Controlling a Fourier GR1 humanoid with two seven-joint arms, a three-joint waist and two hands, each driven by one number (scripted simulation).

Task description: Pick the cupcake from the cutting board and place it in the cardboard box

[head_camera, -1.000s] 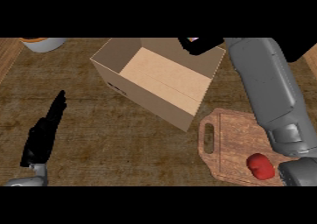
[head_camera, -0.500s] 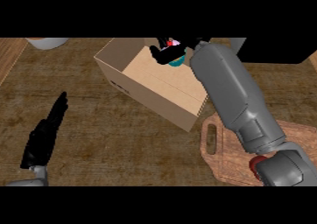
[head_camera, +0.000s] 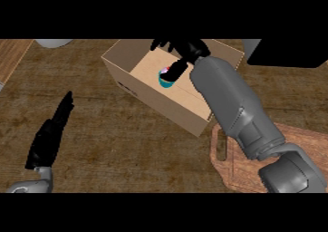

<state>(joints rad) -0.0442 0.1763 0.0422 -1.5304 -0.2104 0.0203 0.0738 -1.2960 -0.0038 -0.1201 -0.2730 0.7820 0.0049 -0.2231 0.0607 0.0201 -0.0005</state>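
Observation:
The cupcake (head_camera: pixel 165 78), with a teal wrapper and pink top, lies inside the open cardboard box (head_camera: pixel 127 74) on its floor, near the front-left wall. My right hand (head_camera: pixel 183 47) hovers over the box just above and behind the cupcake, fingers spread and open, thumb pointing down beside it. Its grey forearm runs from the lower right across the box's right wall. The wooden cutting board (head_camera: pixel 304 138) lies at the lower right, largely hidden by that arm. Over the counter at the lower left, my left hand (head_camera: pixel 50 136) rests with straight fingers, holding nothing.
A grey round vessel (head_camera: pixel 53 43) sits at the top left edge. A dark appliance (head_camera: pixel 294 52) stands at the top right behind the box. A lighter wooden strip (head_camera: pixel 6 56) borders the counter on the left.
My right hand carried the cupcake leftward over the box, then opened. The cupcake now lies on the box's floor below the hand. The left hand has not moved.

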